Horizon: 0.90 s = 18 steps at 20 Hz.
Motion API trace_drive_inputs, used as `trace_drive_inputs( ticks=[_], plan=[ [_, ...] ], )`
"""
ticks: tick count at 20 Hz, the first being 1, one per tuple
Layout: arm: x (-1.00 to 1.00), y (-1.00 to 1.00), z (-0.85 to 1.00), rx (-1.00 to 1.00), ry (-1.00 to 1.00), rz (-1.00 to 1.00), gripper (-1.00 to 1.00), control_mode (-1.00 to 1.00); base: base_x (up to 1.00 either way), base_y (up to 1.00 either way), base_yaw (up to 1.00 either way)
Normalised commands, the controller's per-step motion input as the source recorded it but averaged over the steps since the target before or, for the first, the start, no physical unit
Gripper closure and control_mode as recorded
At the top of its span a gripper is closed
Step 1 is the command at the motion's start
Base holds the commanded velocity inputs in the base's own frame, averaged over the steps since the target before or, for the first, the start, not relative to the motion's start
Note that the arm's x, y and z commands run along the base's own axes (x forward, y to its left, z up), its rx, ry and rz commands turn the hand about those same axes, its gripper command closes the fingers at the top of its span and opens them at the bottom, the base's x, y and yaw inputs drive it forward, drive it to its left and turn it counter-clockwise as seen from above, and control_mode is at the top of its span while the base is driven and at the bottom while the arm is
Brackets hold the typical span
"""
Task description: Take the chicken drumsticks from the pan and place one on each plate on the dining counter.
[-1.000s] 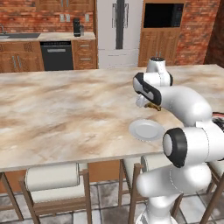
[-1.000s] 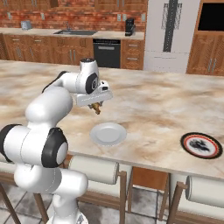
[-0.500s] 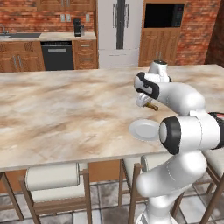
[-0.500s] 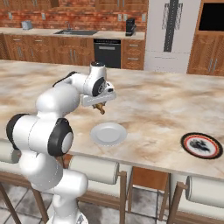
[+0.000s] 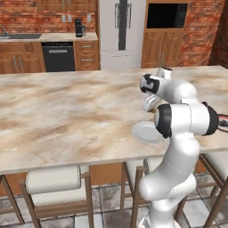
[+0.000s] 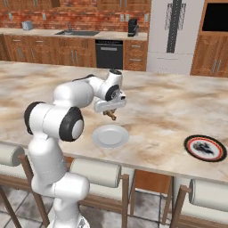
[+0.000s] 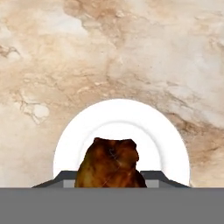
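- My claw [image 6: 110,114] sits mid-frame in the right base view, closed around a drumstick [image 7: 112,162].
- It hangs above the white plate [image 6: 110,136] on the counter [image 6: 169,107].
- The red-ringed plate [image 6: 205,148] lies at lower right, well apart.

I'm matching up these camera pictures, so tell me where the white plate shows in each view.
Left base view: white plate at centre right, partly behind the arm.
Right base view: plate near the middle, at the counter's front edge, below the gripper.
Hand view: plate at bottom centre, behind the drumstick.
Shared landmark: the held drumstick.
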Motion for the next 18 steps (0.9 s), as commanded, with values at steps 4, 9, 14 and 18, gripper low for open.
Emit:
trace_drive_inputs(
  ticks=[4,9,14,18],
  plan=[
    [0.06,-0.12,-0.41,-0.12,0.38,-0.07,1.0,-1.0,0.0,0.0,0.0],
    [0.1,-0.02,-0.48,-0.01,0.24,-0.01,1.0,-1.0,0.0,0.0,0.0],
    [0.01,0.0,-0.55,0.0,0.02,0.0,1.0,-1.0,0.0,0.0,0.0],
    [0.04,0.0,-0.61,0.0,0.01,0.0,1.0,-1.0,0.0,0.0,0.0]
  ],
)
